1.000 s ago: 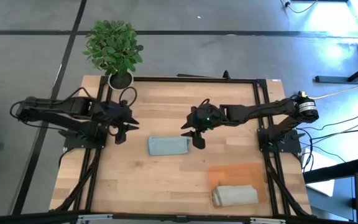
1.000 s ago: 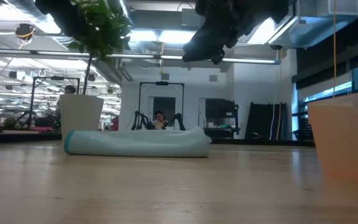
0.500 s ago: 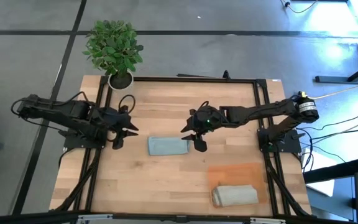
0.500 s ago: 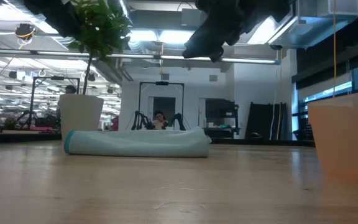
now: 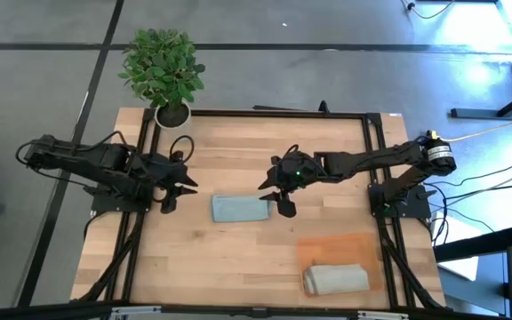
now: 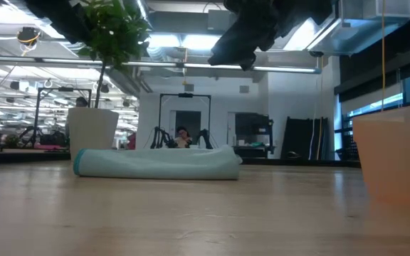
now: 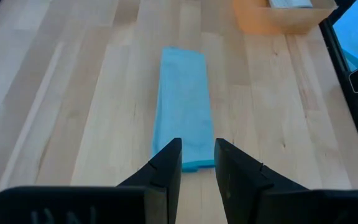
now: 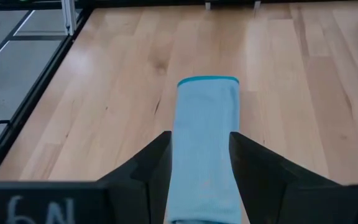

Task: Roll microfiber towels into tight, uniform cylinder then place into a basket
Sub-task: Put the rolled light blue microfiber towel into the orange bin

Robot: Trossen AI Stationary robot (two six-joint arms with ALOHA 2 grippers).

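Two towels show from above: a blue-grey towel (image 5: 240, 209) lies rolled near the middle of the table (image 5: 238, 267), and a beige towel (image 5: 336, 279) lies rolled in the orange basket (image 5: 338, 246) at the near right corner. The left gripper (image 5: 178, 185) hangs left of the blue-grey roll, apart from it; the right gripper (image 5: 278, 197) hangs just off its right end. A potted plant (image 5: 163, 71) stands at the far left corner.

The low view shows the roll (image 6: 159, 163) flat on the wood, the right gripper (image 6: 237, 53) above it, clear of it.

The left wrist view shows narrowly parted fingers (image 7: 166, 167), holding nothing, lined up with the roll (image 7: 182, 118).

The right wrist view shows wider-spread fingers (image 8: 149, 163) framing the roll (image 8: 207, 130), empty.
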